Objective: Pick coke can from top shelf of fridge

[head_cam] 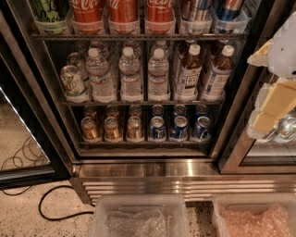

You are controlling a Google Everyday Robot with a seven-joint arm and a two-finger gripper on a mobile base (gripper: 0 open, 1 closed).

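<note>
at the right edge of the view, outside the open cabinet and level with the middle rack, hangs the cream-coloured end effector [273,99]. whether it is spread or pressed together cannot be told from here. the coke can [123,14] stands upright beside two like it, in clear trays on the top shelf [138,36] of the fridge [226,120]. a green-and-white can [48,14] stands to their left and striped cans to their right. only the lower parts of that row show.

judgement: the step in hand is the approach, with the end effector well apart from the target. the next move calls for raising it and carrying it leftward to one red can, entering square so the neighbours are not knocked.

below stand water bottles [129,74], then small gold cans [112,128] and blue cans [179,127]. the ribbed steel base [185,183] meets a speckled floor [18,217], where a black cable [55,206] loops. two clear bins [138,198] sit in front.
</note>
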